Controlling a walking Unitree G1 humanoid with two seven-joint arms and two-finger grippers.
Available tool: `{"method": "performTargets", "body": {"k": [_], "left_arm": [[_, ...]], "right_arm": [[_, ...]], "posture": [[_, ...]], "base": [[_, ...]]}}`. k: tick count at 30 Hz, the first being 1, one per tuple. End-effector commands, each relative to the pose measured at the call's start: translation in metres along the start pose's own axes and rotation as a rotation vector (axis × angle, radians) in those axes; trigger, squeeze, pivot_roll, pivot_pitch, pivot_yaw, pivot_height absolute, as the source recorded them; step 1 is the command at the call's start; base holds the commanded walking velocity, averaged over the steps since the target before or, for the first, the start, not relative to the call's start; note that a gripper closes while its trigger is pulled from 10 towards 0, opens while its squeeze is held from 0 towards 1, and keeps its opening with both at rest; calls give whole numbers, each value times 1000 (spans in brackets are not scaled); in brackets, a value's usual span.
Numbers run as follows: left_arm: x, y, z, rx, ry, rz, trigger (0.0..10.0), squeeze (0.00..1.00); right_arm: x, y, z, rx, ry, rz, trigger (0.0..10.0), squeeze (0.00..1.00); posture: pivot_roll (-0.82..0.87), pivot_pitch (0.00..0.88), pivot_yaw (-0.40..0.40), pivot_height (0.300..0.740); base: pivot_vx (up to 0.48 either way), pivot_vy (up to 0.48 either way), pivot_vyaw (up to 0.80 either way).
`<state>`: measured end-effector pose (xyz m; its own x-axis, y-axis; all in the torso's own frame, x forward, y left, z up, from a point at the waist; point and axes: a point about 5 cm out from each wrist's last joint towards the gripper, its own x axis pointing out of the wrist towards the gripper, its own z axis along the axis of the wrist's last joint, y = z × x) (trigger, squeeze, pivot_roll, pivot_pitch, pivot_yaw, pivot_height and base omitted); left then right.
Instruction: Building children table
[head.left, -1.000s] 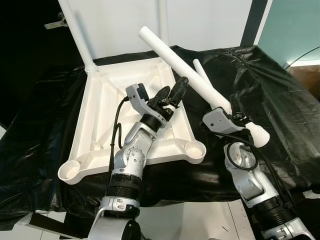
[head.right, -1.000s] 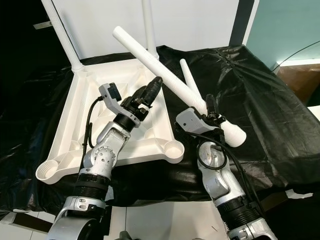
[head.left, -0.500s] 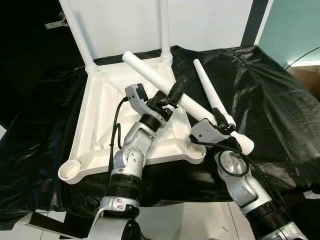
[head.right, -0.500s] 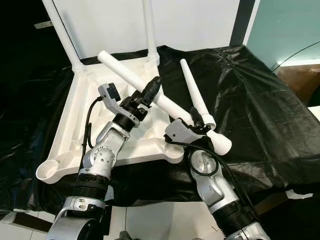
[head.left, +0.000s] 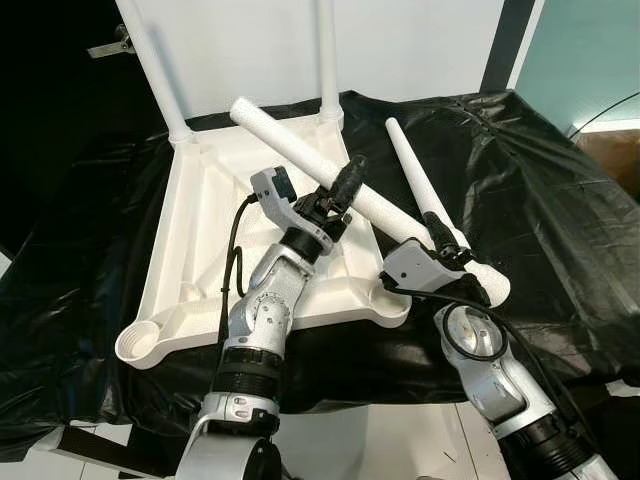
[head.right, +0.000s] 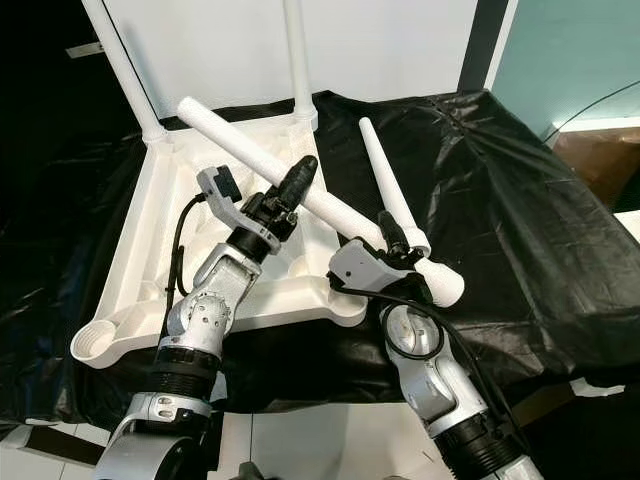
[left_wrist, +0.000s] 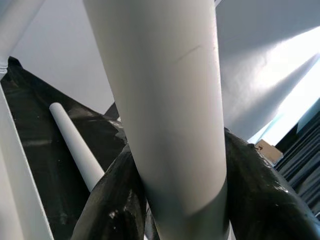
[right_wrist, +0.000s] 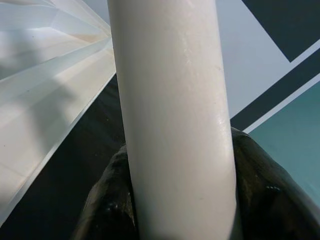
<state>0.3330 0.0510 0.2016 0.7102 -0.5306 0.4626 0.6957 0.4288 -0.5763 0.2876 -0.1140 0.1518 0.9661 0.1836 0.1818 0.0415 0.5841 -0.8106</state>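
Note:
An upturned white tabletop (head.left: 185, 235) lies on black cloth, with two white legs (head.left: 150, 60) standing in its far corners. A third white leg (head.left: 285, 140) hangs slanted over the tabletop, held by both grippers. My left gripper (head.left: 345, 185) is shut on its middle, and its black fingers (left_wrist: 110, 200) hug the tube. My right gripper (head.left: 443, 240) is shut on it near the thick end (head.left: 490, 288), which hangs just right of the open near-right corner socket (head.left: 392, 297). A fourth leg (head.left: 410, 170) lies loose on the cloth behind the right gripper.
Another open socket (head.left: 140, 343) sits at the tabletop's near-left corner. Crinkled black cloth (head.left: 560, 200) covers the work surface to the right. A white wall (head.left: 420, 40) stands close behind, and white floor (head.left: 400, 440) shows below the front edge.
The held leg has swung lower and leftward, its far tip now over the tabletop. My right gripper came left and nearer the corner socket. My left gripper has closed on the leg.

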Motion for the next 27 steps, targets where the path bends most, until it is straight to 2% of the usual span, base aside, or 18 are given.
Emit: {"method": "performTargets", "body": {"k": [1, 7, 8, 9, 13, 14, 15, 18, 19, 23, 25, 26, 27], "left_arm": [[2, -8, -5, -8, 3, -67, 0, 0], [1, -9, -5, -10, -2, -74, 0, 0], [0, -9, -5, -9, -2, -74, 0, 0], [0, -10, -5, -9, -2, -74, 0, 0], [0, -10, -4, -8, -4, -77, 0, 0], [0, -10, -4, -7, -4, -78, 0, 0], [0, -10, -4, -7, -4, -78, 0, 0], [0, -11, -5, -10, -3, -83, 0, 0], [0, -11, -5, -11, -2, -85, 0, 0], [1, -12, -6, -12, 0, -87, 0, 0], [1, -12, -7, -14, 1, -89, 0, 0], [1, -12, -7, -14, 1, -89, 0, 0], [2, -13, -7, -14, 1, -89, 0, 0]], "right_arm": [[-2, 2, 6, -7, -26, 27, 10000, 0], [0, -2, 11, -2, -45, 13, 10000, 0], [0, -2, 11, 0, -46, 12, 10000, 47], [0, -3, 11, 2, -47, 12, 10000, 51], [2, -4, 13, 21, -44, 13, 10000, 39], [2, -5, 13, 46, -39, 10, 10000, 1000], [2, -5, 13, 46, -39, 10, 10000, 1000], [4, -8, 13, 174, 14, 4, 10000, 1000], [5, -11, 13, 217, 27, 5, 10000, 0], [7, -15, 11, 290, 61, 10, 10000, 0], [8, -17, 3, 402, 127, 24, 10000, 0], [8, -17, 3, 402, 127, 24, 10000, 0], [7, -17, 0, 448, 152, 32, 10000, 0]], "posture": [[-145, 35, 84, 740], [-140, 31, 81, 740], [-140, 31, 81, 740], [-138, 31, 81, 740], [-138, 29, 82, 740], [-140, 28, 83, 740], [-140, 28, 83, 740], [-143, 26, 80, 740], [-147, 24, 79, 740], [-149, 22, 76, 740], [-150, 19, 73, 740], [-150, 19, 73, 740], [-150, 19, 73, 740]], "base": [[0, 0, 0], [0, 0, 0], [0, 0, 0], [0, 0, 0], [0, 0, 0], [0, 0, 0], [0, 0, 0], [0, 0, 0], [0, 0, 0], [0, 0, 0], [0, 0, 0], [0, 0, 0], [0, 0, 0]]}}
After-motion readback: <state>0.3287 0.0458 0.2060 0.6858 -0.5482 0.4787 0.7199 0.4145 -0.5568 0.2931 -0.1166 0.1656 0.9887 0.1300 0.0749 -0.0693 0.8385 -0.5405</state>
